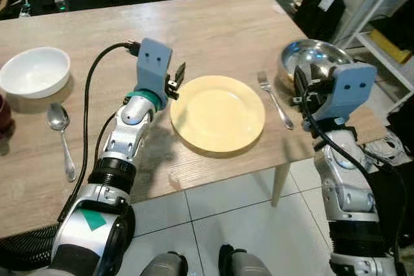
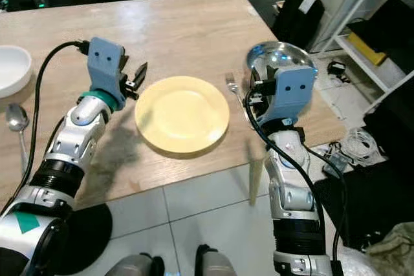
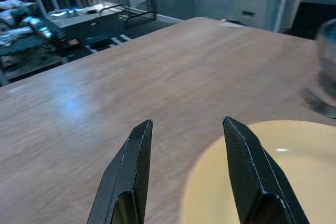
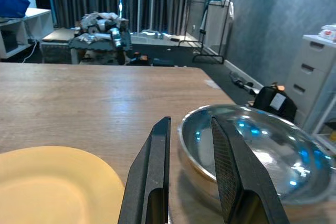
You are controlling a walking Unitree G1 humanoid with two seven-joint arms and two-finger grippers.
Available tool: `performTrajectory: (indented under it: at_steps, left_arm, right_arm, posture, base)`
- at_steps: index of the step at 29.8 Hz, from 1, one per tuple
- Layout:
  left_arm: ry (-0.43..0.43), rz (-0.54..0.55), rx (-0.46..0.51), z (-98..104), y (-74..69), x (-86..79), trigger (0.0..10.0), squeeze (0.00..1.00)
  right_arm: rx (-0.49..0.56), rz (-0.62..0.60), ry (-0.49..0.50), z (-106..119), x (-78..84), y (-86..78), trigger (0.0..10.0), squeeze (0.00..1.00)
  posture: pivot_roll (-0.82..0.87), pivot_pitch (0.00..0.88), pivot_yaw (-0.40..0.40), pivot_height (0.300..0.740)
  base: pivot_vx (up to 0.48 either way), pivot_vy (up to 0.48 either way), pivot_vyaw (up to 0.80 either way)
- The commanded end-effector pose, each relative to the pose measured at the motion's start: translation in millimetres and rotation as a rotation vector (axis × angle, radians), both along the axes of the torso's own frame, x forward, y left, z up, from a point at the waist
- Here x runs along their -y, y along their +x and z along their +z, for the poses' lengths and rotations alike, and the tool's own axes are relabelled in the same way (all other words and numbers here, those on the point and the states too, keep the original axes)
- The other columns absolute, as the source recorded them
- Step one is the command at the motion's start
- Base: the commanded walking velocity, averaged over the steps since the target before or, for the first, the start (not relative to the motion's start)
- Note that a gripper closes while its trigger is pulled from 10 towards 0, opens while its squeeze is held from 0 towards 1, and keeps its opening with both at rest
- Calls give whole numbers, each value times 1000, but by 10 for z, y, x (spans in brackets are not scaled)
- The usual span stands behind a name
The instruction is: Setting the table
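Yellow plate [image 1: 218,113] flat on wooden table [image 1: 213,27], near front edge. Fork [image 1: 274,99] just right of it, steel bowl [image 1: 310,58] beyond fork. White bowl [image 1: 35,71] and spoon [image 1: 61,136] far left, well apart from plate. I see left gripper [image 3: 186,132] with fingers spread, empty, over plate's left rim. Right gripper [image 4: 190,129] beside steel bowl, fingers parted narrowly, holding nothing.

Pale matt wood-grain bench [image 1: 213,30]; smooth yellow plate [image 1: 218,113] with soft sheen; mirror-polished steel bowl [image 4: 262,150]; glossy white bowl [image 1: 35,72]; shiny metal spoon [image 1: 61,135] and fork [image 1: 274,98].
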State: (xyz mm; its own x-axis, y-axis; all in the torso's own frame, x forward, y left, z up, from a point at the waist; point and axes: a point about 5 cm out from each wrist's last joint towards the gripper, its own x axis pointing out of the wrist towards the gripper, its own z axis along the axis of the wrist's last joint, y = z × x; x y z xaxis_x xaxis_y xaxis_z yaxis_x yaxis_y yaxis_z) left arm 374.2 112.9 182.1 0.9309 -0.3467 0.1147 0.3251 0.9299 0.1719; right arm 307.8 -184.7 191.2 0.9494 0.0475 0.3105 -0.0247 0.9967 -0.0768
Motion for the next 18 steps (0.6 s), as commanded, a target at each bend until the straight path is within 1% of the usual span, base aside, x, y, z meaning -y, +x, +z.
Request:
performTrajectory:
  at_steps: [1,4,7,9,11,12,13,16,17,18]
  left_arm:
    - [14,-45,-30,-67,-44,-5,10000,0]
    - [24,-73,-42,-86,-67,-51,10000,0]
    - [15,-72,-57,-97,-67,-98,10000,0]
    - [-41,-27,-115,-145,-51,-242,10000,0]
    - [-95,8,-173,-200,-47,-331,10000,0]
    - [-95,8,-173,-200,-47,-331,10000,0]
    - [-119,11,-204,-228,-56,-349,10000,0]
    - [-123,10,-209,-232,-58,-350,10000,0]
    - [-148,-3,-228,-253,-71,-347,10000,0]
    - [-231,-34,-279,-301,-106,-358,10000,0]
  right_arm:
    - [-26,-17,7,-61,33,-19,10000,0]
    - [-30,-19,6,-75,37,-26,10000,0]
    - [-32,-19,6,-80,37,-31,10000,0]
    - [-42,-22,8,-108,46,-54,10000,0]
    - [-50,-24,10,-132,53,-76,10000,0]
    - [-50,-24,10,-132,53,-76,10000,0]
    - [-53,-24,10,-138,56,-88,10000,0]
    - [-54,-24,10,-139,56,-90,10000,0]
    - [-55,-23,9,-143,54,-94,10000,0]
    - [-61,-20,6,-152,48,-109,10000,0]
  posture:
    - [84,0,46,740]
    - [88,0,44,740]
    - [89,0,43,740]
    - [96,0,34,740]
    - [97,0,28,740]
    - [97,0,28,740]
    - [97,0,27,740]
    - [97,0,27,740]
    - [96,2,25,740]
    - [92,13,17,740]
  base:
    - [0,0,0]
    - [0,0,0]
    - [0,0,0]
    - [0,0,0]
    - [0,0,0]
    - [0,0,0]
    - [0,0,0]
    - [0,0,0]
    - [0,0,0]
    - [0,0,0]
